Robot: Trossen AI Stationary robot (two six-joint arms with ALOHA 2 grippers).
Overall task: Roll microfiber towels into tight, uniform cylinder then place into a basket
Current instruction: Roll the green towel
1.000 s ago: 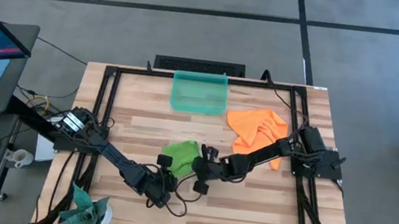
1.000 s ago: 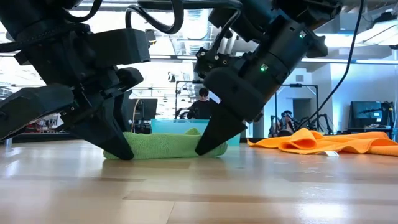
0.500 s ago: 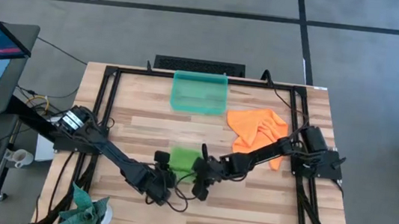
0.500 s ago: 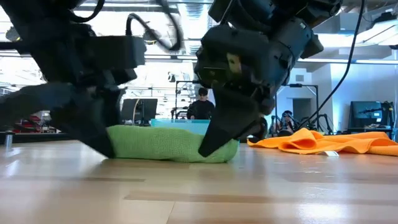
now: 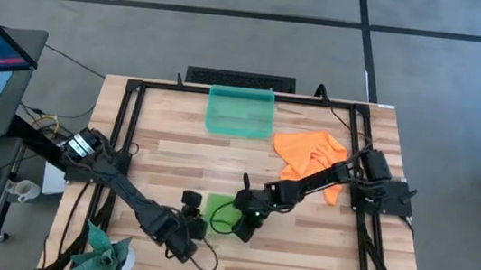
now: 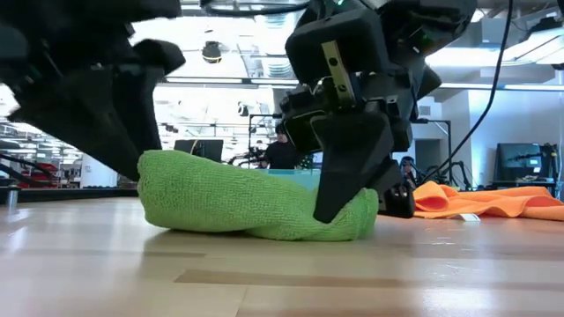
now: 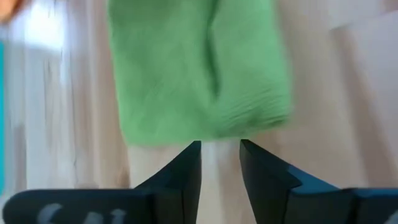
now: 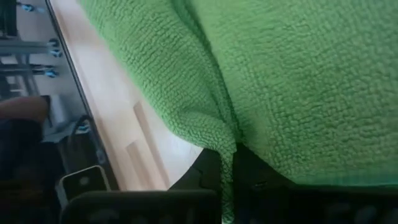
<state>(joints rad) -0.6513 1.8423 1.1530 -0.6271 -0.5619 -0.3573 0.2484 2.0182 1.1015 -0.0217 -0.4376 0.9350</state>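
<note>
Towel work had reached the rolling stage when I looked: the lime-green towel (image 5: 221, 213) lay as a low, lumpy roll on the wooden table (image 5: 299, 255), well on the near side of the basket (image 5: 240, 111), which sat by the table's far edge with nothing in it that I could see. From table height the roll looked fatter at one end than the other, so I judged it neither tight nor uniform yet.

My right gripper (image 5: 245, 229) was at the roll's end nearer the orange towel, its jaws closed on a fold of green cloth; its wrist camera showed the fabric pinched and draped right over the fingers. I took that grip as the anchor that kept the end from unwinding.

My left gripper (image 7: 220, 163) was at the opposite end of the roll, and its wrist camera showed the two fingers (image 7: 186, 171) a narrow gap apart with only bare wood between them, tips just short of the towel's edge. It held nothing. I read that as a stance for re-gripping and squaring up that looser end.

The orange towel (image 5: 309, 155) lay crumpled beside the basket, toward the right arm's base, not yet rolled.
</note>
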